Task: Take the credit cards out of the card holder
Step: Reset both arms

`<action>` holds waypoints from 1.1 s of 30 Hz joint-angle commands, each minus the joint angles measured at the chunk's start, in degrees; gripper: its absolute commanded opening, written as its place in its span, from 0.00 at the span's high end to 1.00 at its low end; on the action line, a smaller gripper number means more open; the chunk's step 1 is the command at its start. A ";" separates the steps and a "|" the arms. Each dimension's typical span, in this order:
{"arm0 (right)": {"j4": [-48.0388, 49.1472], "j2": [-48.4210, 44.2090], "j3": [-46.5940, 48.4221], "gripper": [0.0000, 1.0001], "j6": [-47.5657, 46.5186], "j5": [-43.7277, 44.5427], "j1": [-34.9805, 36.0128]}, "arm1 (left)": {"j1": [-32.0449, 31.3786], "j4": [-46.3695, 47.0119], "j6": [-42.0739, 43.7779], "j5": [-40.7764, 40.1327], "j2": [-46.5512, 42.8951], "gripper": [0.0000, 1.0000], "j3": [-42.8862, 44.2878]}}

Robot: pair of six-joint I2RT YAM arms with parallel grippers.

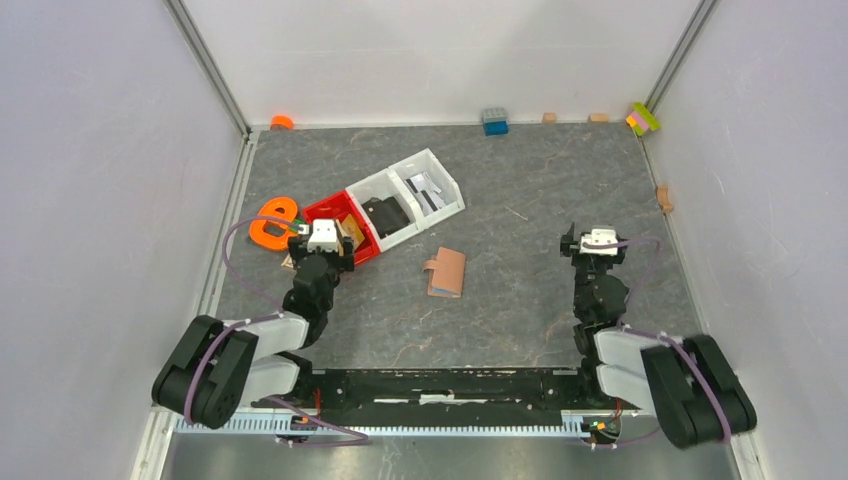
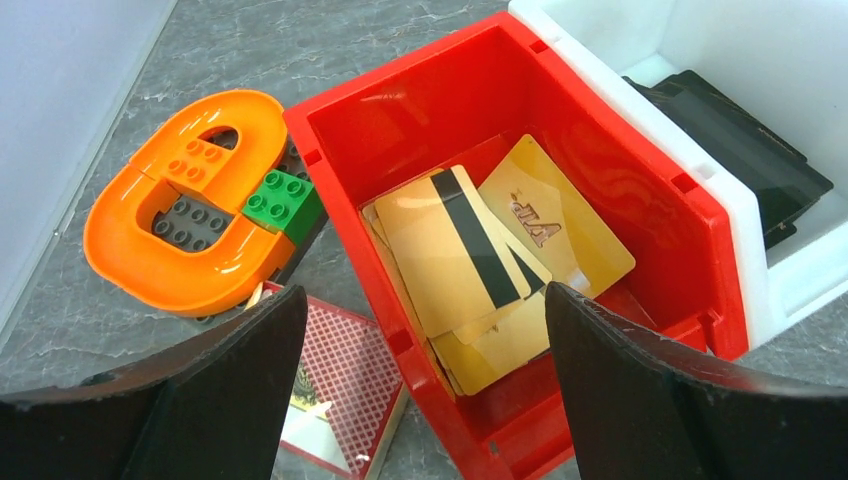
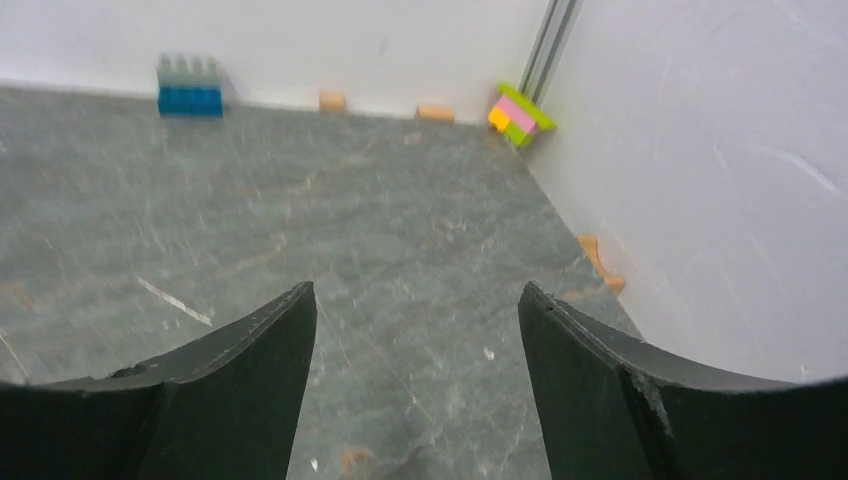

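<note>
The tan-brown card holder (image 1: pixel 446 272) lies flat in the middle of the table with its tab to the left. A pale blue card edge shows at its lower end. Several gold-yellow cards (image 2: pixel 470 255), some with a black stripe, lie in a loose pile inside the red bin (image 2: pixel 390 115). Pale grey cards are in view in the white bin. My left gripper (image 2: pixel 425 292) is open and empty, hovering over the bin's near wall (image 1: pixel 325 243). My right gripper (image 3: pixel 415 290) is open and empty over bare table at the right (image 1: pixel 597 243), well apart from the holder.
An orange U-shaped toy (image 2: pixel 165 235) with a green brick (image 2: pixel 283 200) and a red-patterned card box (image 2: pixel 335 385) lie left of the red bin. A white two-part bin (image 1: pixel 410 195) holding dark items adjoins it. A blue brick (image 1: pixel 494 121), wooden blocks and a coloured brick stack (image 1: pixel 643 118) line the back wall.
</note>
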 commanded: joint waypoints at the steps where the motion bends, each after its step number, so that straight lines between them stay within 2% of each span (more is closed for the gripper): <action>1: 11.01 8.75 -10.76 0.21 -3.33 -3.12 -0.79 | 1.23 2.38 1.41 0.65 3.10 0.07 5.21; 5: 16.16 13.83 -11.34 0.20 -1.91 -2.50 -2.20 | 1.93 3.74 2.36 -0.69 5.22 0.10 6.13; 6: 18.30 15.96 -11.20 0.15 -1.79 -2.17 -2.32 | 2.26 4.40 2.42 -0.55 5.21 0.10 5.71; 7: 22.14 18.81 -11.22 0.03 -1.90 -0.72 -2.38 | 2.53 4.98 2.49 -0.08 5.09 0.10 5.44; 8: 21.79 18.90 -10.99 0.02 -1.67 0.03 -2.44 | 2.92 5.39 2.45 0.25 4.94 0.11 5.16; 10: 11.71 16.31 -8.04 0.02 -0.37 0.67 -2.38 | 3.82 5.23 2.07 1.18 4.85 0.11 5.25; 13: 14.62 17.55 -8.36 0.02 -0.57 1.70 -2.42 | 5.08 4.61 1.46 2.40 5.28 0.11 5.80; 16: 12.27 17.57 -7.22 0.02 0.49 3.56 -2.38 | 6.25 6.87 1.11 3.52 4.42 0.11 4.12; 17: 11.15 17.44 -6.74 0.02 0.87 3.94 -2.47 | 6.72 10.07 1.92 7.40 4.54 0.12 2.27; 18: 11.71 17.48 -6.99 0.02 0.87 3.98 -2.51 | 8.52 20.64 2.45 11.04 8.35 0.14 -1.21; 20: 12.02 17.55 -7.02 0.02 0.77 4.03 -2.47 | 9.74 38.33 2.56 12.15 20.13 0.11 -3.95; 21: 11.75 17.54 -7.00 0.02 0.86 3.98 -2.42 | 9.70 36.55 3.41 12.08 20.62 0.10 -1.99; 23: 11.73 17.57 -6.89 0.02 0.79 3.97 -2.47 | 10.43 19.87 2.24 14.53 14.02 0.06 1.60; 24: 11.55 17.63 -6.78 0.02 0.81 3.89 -2.46 | 11.04 17.71 1.76 14.70 14.34 0.00 2.71; 26: 11.24 17.61 -6.73 0.02 0.87 3.67 -2.55 | 11.17 24.18 1.20 11.27 17.68 0.00 2.32; 28: 11.09 17.57 -6.59 0.02 0.87 3.61 -2.60 | 11.17 18.19 0.06 11.06 15.49 0.00 3.57; 31: 11.10 17.61 -6.59 0.02 0.95 3.36 -2.78 | 11.22 18.94 -0.07 9.57 16.82 0.00 4.30; 33: 11.06 17.57 -6.63 0.02 0.95 3.38 -2.78 | 11.33 15.92 -1.22 7.97 16.41 0.00 5.53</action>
